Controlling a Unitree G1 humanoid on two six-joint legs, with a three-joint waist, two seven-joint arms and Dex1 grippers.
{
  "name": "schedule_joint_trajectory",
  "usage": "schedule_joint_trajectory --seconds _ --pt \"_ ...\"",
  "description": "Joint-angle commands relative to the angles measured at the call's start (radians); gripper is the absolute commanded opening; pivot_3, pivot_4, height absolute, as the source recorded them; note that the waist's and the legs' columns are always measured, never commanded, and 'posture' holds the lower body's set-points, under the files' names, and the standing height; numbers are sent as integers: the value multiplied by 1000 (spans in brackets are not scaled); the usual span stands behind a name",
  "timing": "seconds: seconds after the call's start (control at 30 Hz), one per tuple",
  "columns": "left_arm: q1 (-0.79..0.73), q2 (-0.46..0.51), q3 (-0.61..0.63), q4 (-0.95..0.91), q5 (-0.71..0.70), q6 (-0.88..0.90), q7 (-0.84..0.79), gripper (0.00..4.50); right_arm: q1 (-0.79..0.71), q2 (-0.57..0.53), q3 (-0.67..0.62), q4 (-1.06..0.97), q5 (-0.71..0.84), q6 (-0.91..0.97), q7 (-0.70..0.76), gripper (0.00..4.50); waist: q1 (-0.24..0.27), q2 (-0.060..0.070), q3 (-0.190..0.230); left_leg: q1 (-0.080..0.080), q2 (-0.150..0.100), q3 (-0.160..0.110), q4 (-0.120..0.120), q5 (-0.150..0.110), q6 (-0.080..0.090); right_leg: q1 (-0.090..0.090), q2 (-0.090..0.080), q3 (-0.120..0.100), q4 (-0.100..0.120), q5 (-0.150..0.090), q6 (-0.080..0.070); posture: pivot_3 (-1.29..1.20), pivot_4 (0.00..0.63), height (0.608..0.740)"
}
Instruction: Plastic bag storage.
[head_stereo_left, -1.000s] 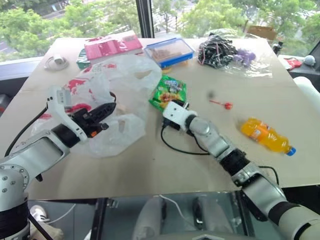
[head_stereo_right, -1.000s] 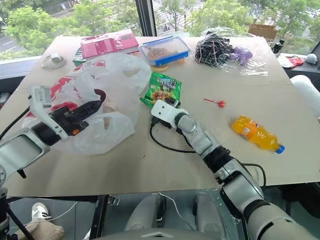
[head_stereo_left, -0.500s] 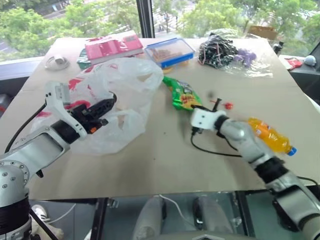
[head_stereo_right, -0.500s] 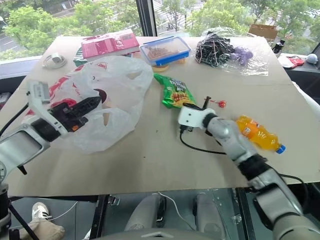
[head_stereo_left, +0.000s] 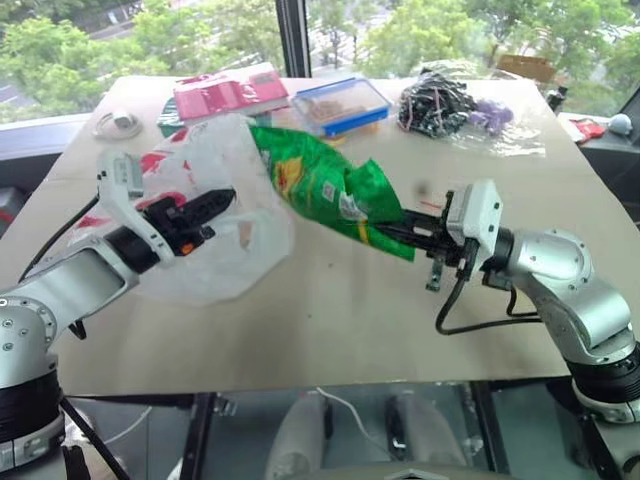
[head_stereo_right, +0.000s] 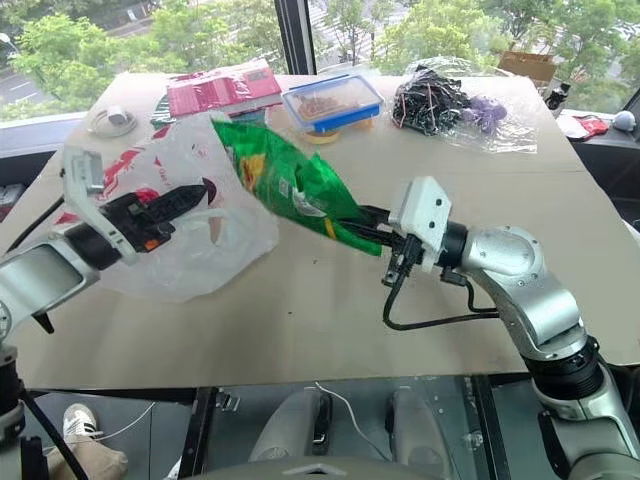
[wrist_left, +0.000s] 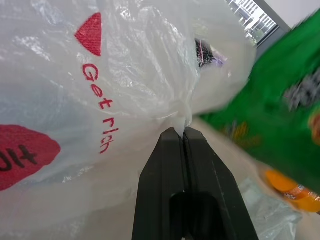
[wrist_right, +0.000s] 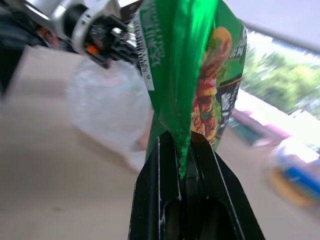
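Note:
The plastic bag (head_stereo_left: 215, 150), thin white with red print, lies on the left part of the table. My left gripper (head_stereo_left: 228, 197) is shut on a bunched fold of its edge (wrist_left: 183, 131) and holds that part raised. My right gripper (head_stereo_left: 390, 232) points left and is shut on the lower corner of a green snack packet (head_stereo_left: 320, 185). The packet hangs in the air above the table, its far end close to the bag's raised edge. The right wrist view shows the packet (wrist_right: 195, 60) pinched between the black fingers (wrist_right: 155, 165), with the bag and left gripper beyond it.
At the back of the table are a blue-lidded food box (head_stereo_left: 338, 103), a pink pack (head_stereo_left: 225, 95), a white round item (head_stereo_left: 115, 123) and a clear sheet with dark cords (head_stereo_left: 445, 105). An orange bottle (wrist_left: 292, 187) lies to the right of the packet. A black cable (head_stereo_left: 470, 320) trails from my right wrist.
My right gripper shut on the green packet, lifted it off the table and drew it up and back, the packet now pointing at the bag. The left gripper kept its hold.

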Motion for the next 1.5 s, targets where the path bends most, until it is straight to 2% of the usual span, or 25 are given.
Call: schedule_joint_trajectory --seconds 0.03,0.1,0.23,0.4,0.57,0.77,1.0,1.07,1.27,1.5 --pt "-3 21 47 -20 -37 6 -25 0 11 24 -111 -37 259 182 -67 28 -1 0 0 0 0 0 0 0 0 0 0 0 0 0 0 0 150 740" --pt "6 21 56 -31 -48 8 -29 0 10 65 -126 -13 367 274 -125 28 -4 0 0 0 0 0 0 0 0 0 -1 0 0 0 0 0 150 740" --pt "13 28 71 -36 -59 9 -36 0 3 106 -154 -18 490 331 -134 28 -7 1 0 1 1 1 0 0 0 0 0 1 1 0 0 0 150 740" --pt "11 35 77 -36 -66 12 -36 0 -5 57 -303 -35 745 379 -187 28 0 1 0 0 0 1 0 0 0 0 -1 1 0 0 0 0 150 740" --pt "-39 35 46 -20 -49 5 -41 0 1 12 -295 -51 742 387 -179 28 -2 0 0 0 0 1 0 0 1 0 0 0 0 0 0 0 150 740" --pt "-59 49 56 -15 -73 29 -63 0 -37 66 -196 5 657 378 -175 28 -11 1 0 1 1 3 0 0 1 0 1 2 1 0 0 0 150 740" --pt "12 73 108 -67 -134 41 -99 0 -121 276 -89 204 635 386 -134 28 -8 1 1 0 1 2 0 0 1 0 2 2 1 0 0 0 150 740" --pt "23 54 121 -76 -153 18 -92 0 -133 334 -58 272 623 400 -112 28 -7 1 0 0 1 2 0 0 1 -1 1 2 0 0 0 0 150 740" --pt "75 40 171 -88 -214 -15 -66 0 -187 512 -58 508 635 447 -107 28 -9 1 1 0 1 1 0 0 0 -1 1 2 1 0 0 0 150 740" --pt "148 28 216 -140 -259 -60 -24 0 -174 543 -80 544 633 532 -113 28 -6 1 0 0 0 0 0 0 0 -1 0 0 0 0 0 0 150 740"
